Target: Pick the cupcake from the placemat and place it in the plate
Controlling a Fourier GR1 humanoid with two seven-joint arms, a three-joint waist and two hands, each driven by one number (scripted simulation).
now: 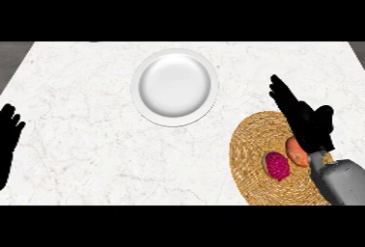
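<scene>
I read right hand (pixel 308 120) released, fingers straight, hovering over far edge of woven placemat (pixel 260 164). Cupcake (pixel 277 166) on placemat, just below-left of hand, not grasped. Orange item (pixel 296 150) partly under wrist. White plate (pixel 175 87) up-left of hand, apart. Left hand (pixel 10 140) released, resting at bench (pixel 78 120) left edge.

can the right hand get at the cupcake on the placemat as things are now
Probably yes. The right hand is open above the woven placemat, with the pink-topped cupcake just below and to its left. Nothing lies between them; only an orange object sits beside the cupcake, partly under the wrist.
</scene>
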